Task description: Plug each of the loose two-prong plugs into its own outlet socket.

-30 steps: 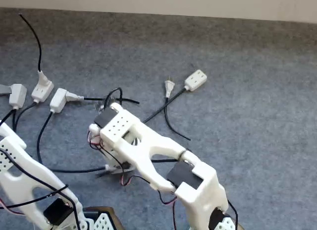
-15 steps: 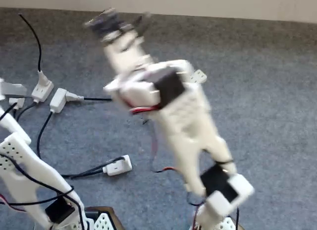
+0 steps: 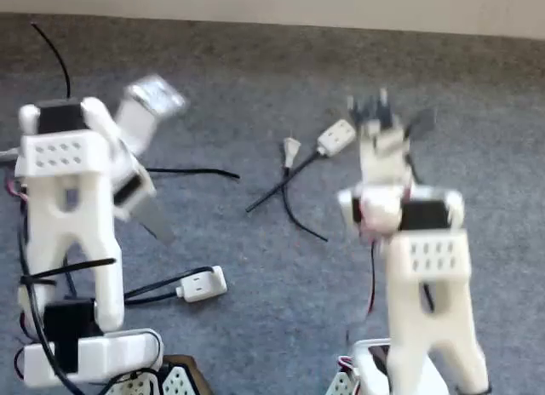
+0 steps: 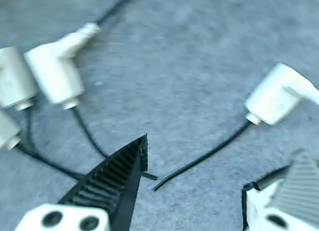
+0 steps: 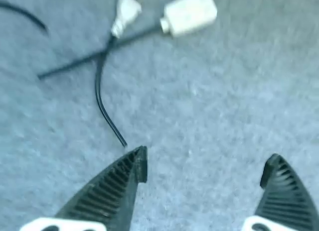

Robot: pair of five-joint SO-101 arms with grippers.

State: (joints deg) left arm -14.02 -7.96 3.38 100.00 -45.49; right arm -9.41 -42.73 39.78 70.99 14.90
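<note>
A loose plug [image 3: 291, 148] lies near the middle of the grey carpeted bench [image 3: 477, 140], long axis roughly 12-to-6, prong end toward 12. A socket block [image 3: 335, 136] sits just beside it at 2 o'clock. The left pincer [image 4: 222, 154] and right pincer [image 5: 208, 154] both gape apart, holding nothing. A pale wall [image 3: 341, 8] borders the 12 o'clock edge.

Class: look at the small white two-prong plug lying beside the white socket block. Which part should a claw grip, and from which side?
Probably take the plug by its white body, pinched across the sides from above. It lies flat on the carpet, with prongs at one end and its black cord at the other, so both ends stay free. The open right claw is nearest.
</note>
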